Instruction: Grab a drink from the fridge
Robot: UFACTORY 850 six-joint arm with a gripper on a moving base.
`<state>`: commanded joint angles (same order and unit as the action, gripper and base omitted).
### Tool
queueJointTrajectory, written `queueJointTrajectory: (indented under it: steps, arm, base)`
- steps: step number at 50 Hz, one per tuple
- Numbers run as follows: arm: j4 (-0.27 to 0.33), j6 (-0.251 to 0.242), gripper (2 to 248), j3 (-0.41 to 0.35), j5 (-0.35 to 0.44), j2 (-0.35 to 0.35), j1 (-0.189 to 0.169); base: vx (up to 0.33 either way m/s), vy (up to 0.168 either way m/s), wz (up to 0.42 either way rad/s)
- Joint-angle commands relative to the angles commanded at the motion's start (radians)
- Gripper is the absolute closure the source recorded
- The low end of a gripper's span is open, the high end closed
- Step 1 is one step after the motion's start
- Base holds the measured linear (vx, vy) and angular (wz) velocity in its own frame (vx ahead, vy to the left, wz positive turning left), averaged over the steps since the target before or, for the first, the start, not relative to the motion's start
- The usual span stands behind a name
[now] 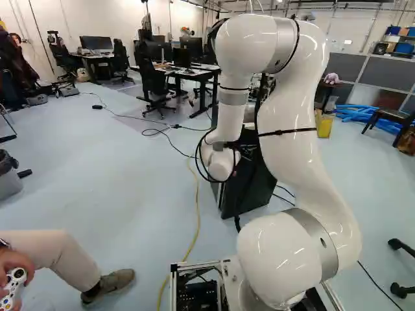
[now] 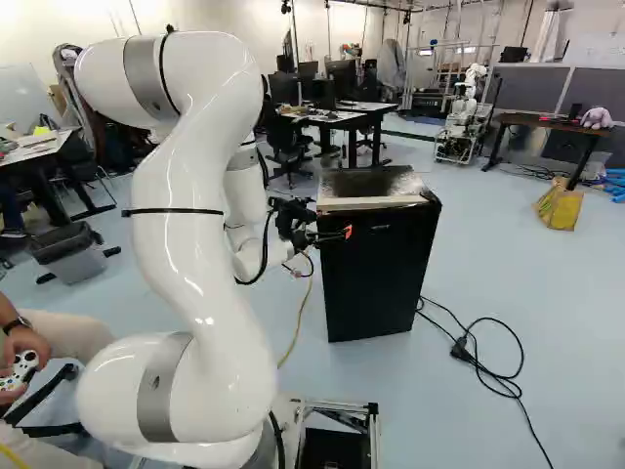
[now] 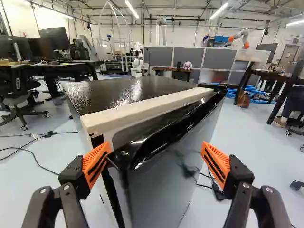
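Drink: not visible, presumed inside the small black box-shaped fridge with a glossy top (image 2: 366, 184), which stands on the floor directly ahead of the pincer (image 3: 156, 156). 12 o'clock is taken as the pincer's heading.

Door: the glossy black door panel (image 3: 161, 180) is set in front of the pale cream strip (image 3: 142, 111) along the fridge's top front edge. A wedge is seen between strip and door, so slightly ajar is judged. The door's long top edge is run from the near corner out toward 1 to 2 o'clock; the hinge is judged to be at that far end.

Pincer: spread wide, nothing gripped. The near door corner is straddled. The orange ribbed pad on the 9 o'clock side (image 3: 96, 162) is at or just beside that corner; contact can't be confirmed. The matching pad at 3 o'clock (image 3: 216, 161) is held well off the outer face.

Next, judged: free edge to be caught from the gap side and swung outward, toward 3 o'clock. If pushed toward 12 instead, slipping or shoving of the fridge is risked.
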<state>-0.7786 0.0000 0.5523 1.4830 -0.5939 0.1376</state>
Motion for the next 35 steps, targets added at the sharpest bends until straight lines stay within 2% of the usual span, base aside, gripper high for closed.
queueJointTrajectory:
  steps: [35]
  arm:
    - [0.000,0.000,3,-0.115,0.000,0.071,0.010]
  base:
    - [0.000,0.000,0.000]
